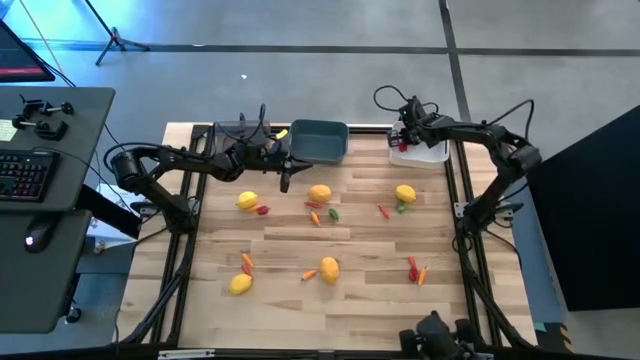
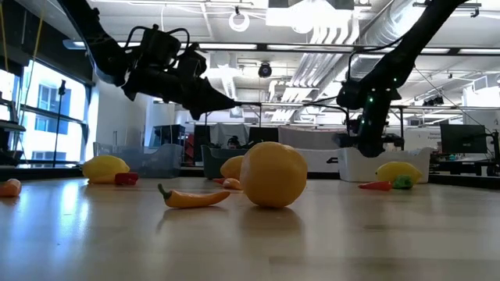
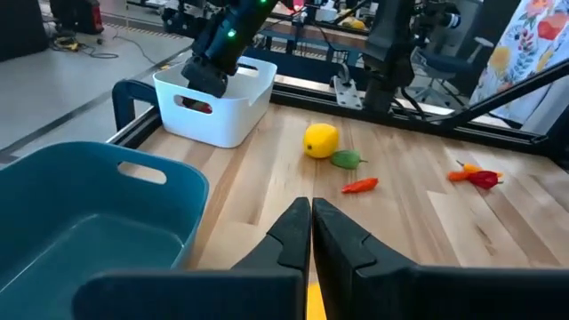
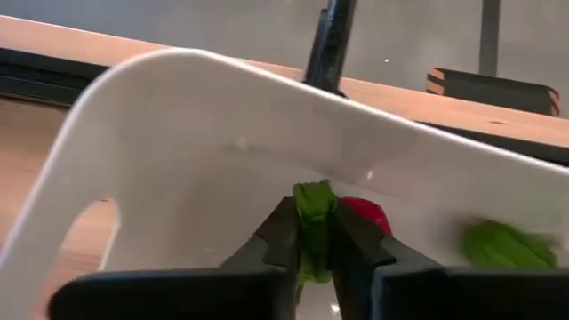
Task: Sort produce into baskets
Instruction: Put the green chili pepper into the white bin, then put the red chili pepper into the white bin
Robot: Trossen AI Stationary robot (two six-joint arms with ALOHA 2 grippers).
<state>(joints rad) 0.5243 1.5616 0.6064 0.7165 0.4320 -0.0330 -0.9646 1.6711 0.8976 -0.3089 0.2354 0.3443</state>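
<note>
My right gripper (image 4: pixel 313 233) reaches down into the white bin (image 1: pixel 420 152) at the far right and is shut on a small green piece (image 4: pixel 313 206). A red piece (image 4: pixel 366 213) and another green piece (image 4: pixel 502 244) lie in that bin. My left gripper (image 3: pixel 311 233) is shut and empty. It hangs above the table (image 1: pixel 287 175) beside the near left corner of the teal bin (image 1: pixel 319 140). A clear-grey bin (image 1: pixel 238 130) stands to the left of the teal one. Lemons (image 1: pixel 319 193) and small orange, red and green pieces (image 1: pixel 384 211) lie scattered on the table. My right gripper pinches the green piece (image 4: pixel 311 200) between its two fingers. The piece stands upright between the fingertips and sticks out a little past them. It is inside the white bin, close to the bin's wall (image 4: pixel 267 151). Whether it touches the bin's floor I cannot tell.
Lemons lie at the left (image 1: pixel 247 201), the right (image 1: pixel 405 193) and toward the near edge (image 1: pixel 329 269) (image 1: pixel 240 284). Carrots and peppers lie beside them (image 1: pixel 415 270) (image 1: pixel 247 262). A metal frame runs along the table's edges (image 1: pixel 465 220). A desk with a keyboard stands to the left (image 1: pixel 30 170).
</note>
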